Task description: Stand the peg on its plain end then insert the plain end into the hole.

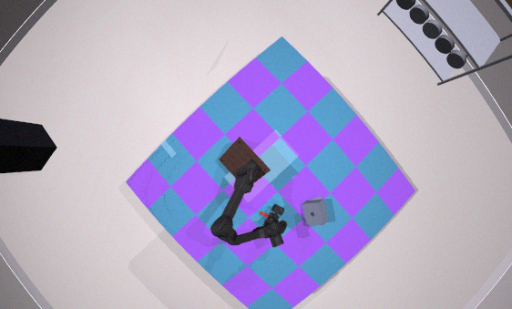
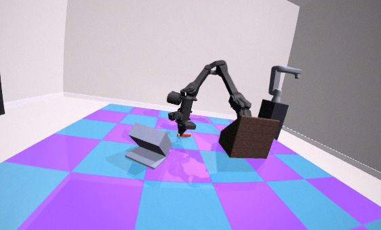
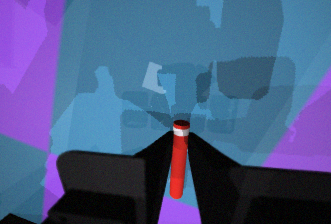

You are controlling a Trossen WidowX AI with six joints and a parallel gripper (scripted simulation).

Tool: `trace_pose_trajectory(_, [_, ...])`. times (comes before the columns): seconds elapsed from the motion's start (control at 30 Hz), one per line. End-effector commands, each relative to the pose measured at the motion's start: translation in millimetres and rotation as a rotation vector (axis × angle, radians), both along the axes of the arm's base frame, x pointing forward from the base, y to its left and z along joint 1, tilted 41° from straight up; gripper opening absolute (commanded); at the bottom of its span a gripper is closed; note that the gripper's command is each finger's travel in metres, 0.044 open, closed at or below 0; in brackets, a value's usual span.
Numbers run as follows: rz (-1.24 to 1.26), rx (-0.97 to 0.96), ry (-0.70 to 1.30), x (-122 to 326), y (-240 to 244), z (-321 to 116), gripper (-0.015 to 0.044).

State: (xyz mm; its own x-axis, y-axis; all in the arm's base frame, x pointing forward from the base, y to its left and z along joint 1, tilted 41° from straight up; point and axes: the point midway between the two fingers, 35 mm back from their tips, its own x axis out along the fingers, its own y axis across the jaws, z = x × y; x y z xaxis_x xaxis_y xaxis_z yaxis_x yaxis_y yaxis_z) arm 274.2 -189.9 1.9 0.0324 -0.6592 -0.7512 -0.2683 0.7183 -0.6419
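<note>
The red peg [image 3: 178, 165] [image 2: 186, 135] [image 1: 263, 213] lies flat on the checkered table, its white band [image 3: 181, 129] near the far end in the wrist view. My gripper [image 3: 180, 136] [image 2: 182, 131] [image 1: 270, 218] reaches straight down onto it and is shut on the peg near its white-banded end, with the black fingers pressed against both sides. The grey sloped panel [image 2: 151, 139] [image 1: 314, 211] stands close beside the gripper; its single hole [image 1: 312, 213] shows in the overhead view as a small dark dot on the face.
A brown box [image 2: 249, 136] [image 1: 244, 158] holds the arm's base. A dark stand with a grey camera arm [image 2: 276, 93] is behind it. A rack with black discs [image 1: 430, 29] stands off the table at the far corner.
</note>
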Motion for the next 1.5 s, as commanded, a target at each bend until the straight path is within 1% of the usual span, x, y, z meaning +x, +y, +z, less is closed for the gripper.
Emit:
trace_pose_trajectory(0.0, [0.030,0.017,-0.028,-2.7,2.1,1.2,0.0049])
trace_pose_trajectory(1.47, [0.274,0.119,-0.302,-22.2,11.8,20.4,0.0049])
